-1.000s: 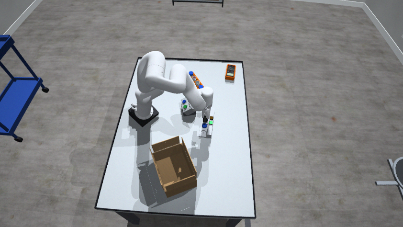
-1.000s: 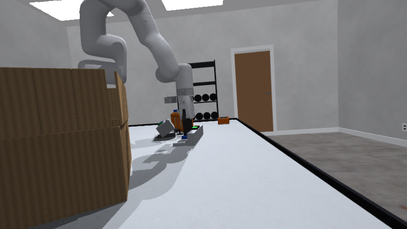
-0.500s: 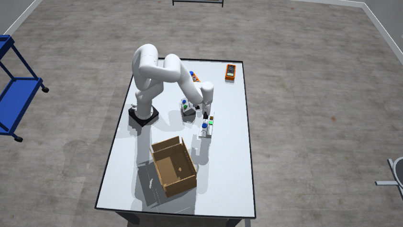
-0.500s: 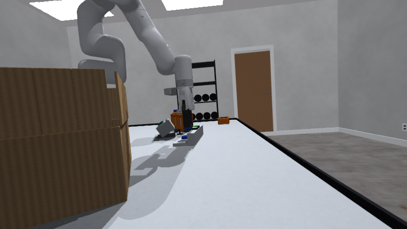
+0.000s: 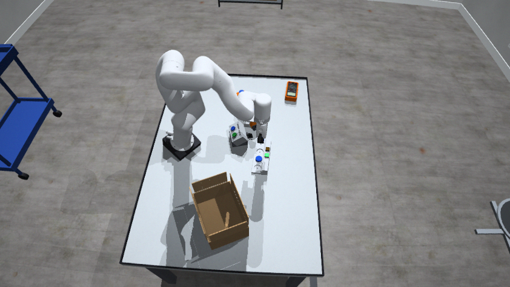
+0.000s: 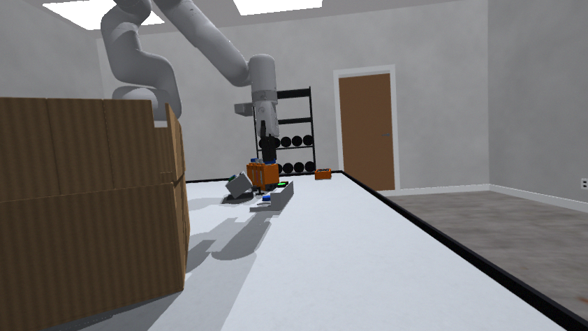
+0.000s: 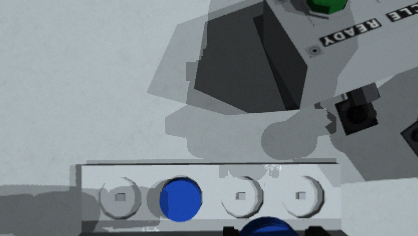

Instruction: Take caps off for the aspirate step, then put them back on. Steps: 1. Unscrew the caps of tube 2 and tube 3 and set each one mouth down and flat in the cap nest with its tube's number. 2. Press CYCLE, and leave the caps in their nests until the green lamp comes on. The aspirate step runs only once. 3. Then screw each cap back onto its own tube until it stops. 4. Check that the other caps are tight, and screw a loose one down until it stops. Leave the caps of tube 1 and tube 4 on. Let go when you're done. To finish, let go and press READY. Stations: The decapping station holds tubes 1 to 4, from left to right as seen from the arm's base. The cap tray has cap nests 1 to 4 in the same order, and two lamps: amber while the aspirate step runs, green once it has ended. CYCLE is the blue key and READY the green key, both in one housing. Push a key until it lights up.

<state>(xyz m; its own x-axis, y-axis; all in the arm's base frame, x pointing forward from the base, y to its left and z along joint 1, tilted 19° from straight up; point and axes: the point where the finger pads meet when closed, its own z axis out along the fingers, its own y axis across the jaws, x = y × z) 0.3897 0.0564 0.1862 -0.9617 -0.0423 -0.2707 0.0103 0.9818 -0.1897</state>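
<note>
My gripper [image 5: 260, 138] hangs straight down over the far end of the white cap tray [image 5: 262, 156], shut on a blue cap [image 7: 267, 226] that it holds clear above the tray. In the wrist view the tray [image 7: 210, 197] shows four nests. One inner nest holds a second blue cap [image 7: 180, 199] and the other three are empty. The green lamp [image 5: 266, 155] on the tray is lit. The orange tube rack [image 6: 262, 174] stands just behind the gripper [image 6: 269, 158]. The key housing [image 5: 238, 134] with its blue key [image 5: 232, 128] and green READY key [image 7: 327, 5] sits beside the tray.
An open cardboard box [image 5: 219, 210] stands on the near half of the table and fills the left of the exterior view [image 6: 82, 205]. An orange meter [image 5: 291, 91] lies at the far right corner. A small black block [image 7: 357, 115] sits by the housing.
</note>
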